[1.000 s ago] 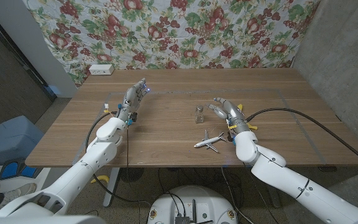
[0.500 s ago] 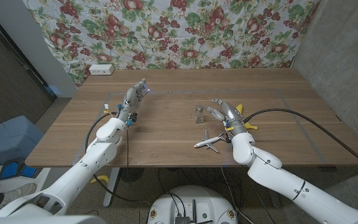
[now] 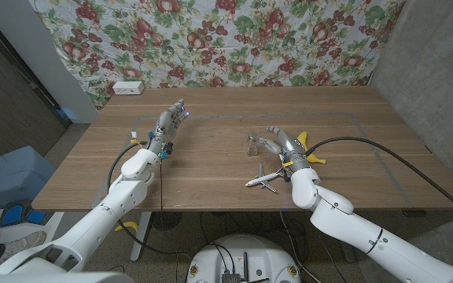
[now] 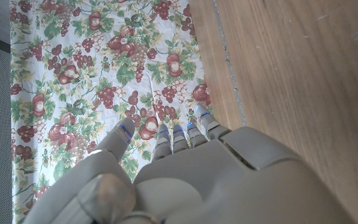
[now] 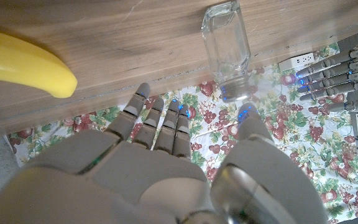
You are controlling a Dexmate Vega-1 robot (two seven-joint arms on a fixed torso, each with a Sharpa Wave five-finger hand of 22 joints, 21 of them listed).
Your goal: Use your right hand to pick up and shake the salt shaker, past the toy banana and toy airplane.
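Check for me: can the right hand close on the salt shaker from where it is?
Probably yes. The right hand is open right beside the salt shaker, fingers toward it, nothing between. The toy banana and toy airplane lie off that path.

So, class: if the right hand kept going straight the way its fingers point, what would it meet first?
Most likely the salt shaker, just ahead of the right hand; depth is unclear.

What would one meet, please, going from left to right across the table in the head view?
Left hand → salt shaker → right hand → toy banana. The toy airplane lies nearer the front edge, below the shaker and right hand, so its place in the order is unclear.
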